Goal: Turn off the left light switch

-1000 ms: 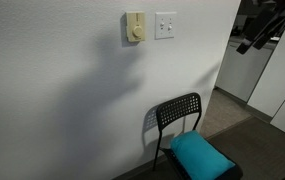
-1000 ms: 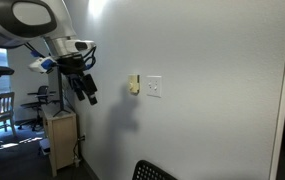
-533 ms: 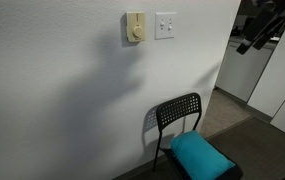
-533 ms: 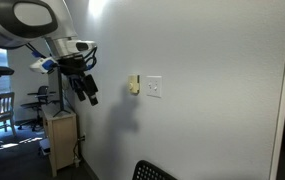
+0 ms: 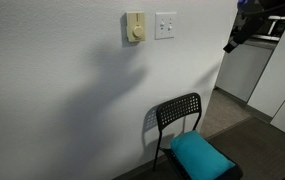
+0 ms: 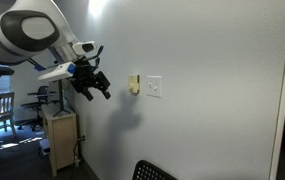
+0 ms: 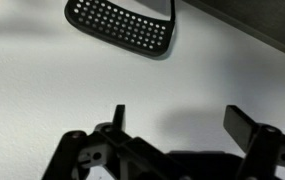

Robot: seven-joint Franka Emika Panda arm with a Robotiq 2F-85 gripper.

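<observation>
A white square wall plate (image 5: 165, 25) holds two small switches; the left light switch (image 5: 161, 25) is its left-hand one. It also shows, very small, in an exterior view (image 6: 151, 87). My gripper (image 5: 234, 38) is in the air well to the right of the plate, away from the wall. In an exterior view the gripper (image 6: 99, 86) hangs near the wall at about plate height. In the wrist view the gripper (image 7: 182, 115) is open and empty, facing bare white wall. The switch does not show in the wrist view.
A cream rectangular box with a round knob (image 5: 134, 27) sits just left of the plate. A black mesh chair (image 5: 178, 113) with a teal cushion (image 5: 199, 154) stands against the wall below; its back shows in the wrist view (image 7: 122, 24). A small cabinet (image 6: 61, 137) stands by the wall.
The arm has swung toward the wall and the switch plate, and the gripper has stayed at the same height. The jaws stay open. The switches look unchanged.
</observation>
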